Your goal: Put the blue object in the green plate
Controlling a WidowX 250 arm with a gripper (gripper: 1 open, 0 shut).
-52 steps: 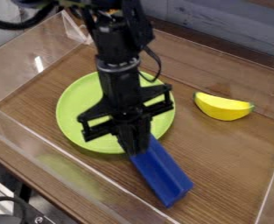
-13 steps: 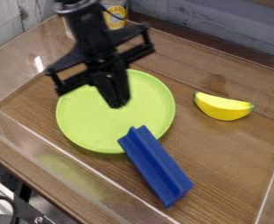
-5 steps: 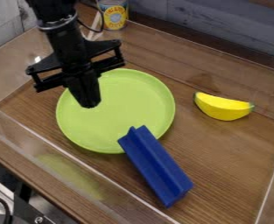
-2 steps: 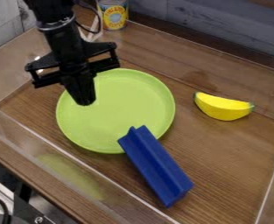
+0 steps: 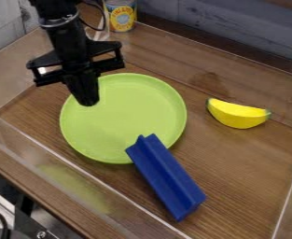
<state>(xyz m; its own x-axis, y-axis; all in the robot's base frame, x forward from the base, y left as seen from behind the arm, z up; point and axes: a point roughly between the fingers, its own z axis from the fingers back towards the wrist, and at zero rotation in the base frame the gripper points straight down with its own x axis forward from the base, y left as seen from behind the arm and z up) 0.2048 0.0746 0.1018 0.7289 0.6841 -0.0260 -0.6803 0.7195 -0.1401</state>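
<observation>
The blue object is a long deep-blue block lying on the wooden table, its upper end overlapping the near-right rim of the green plate. The plate is round and lime green with nothing inside it. My gripper points straight down over the plate's left part, well apart from the block. Its black fingers are pressed together with nothing between them.
A yellow banana-shaped object lies on the table to the right of the plate. A yellow-labelled container stands at the back. Clear acrylic walls border the table at the left and front.
The gripper has drifted slightly up and left in the picture, over the plate's left part, staying shut. The blue block and the plate have not moved.
</observation>
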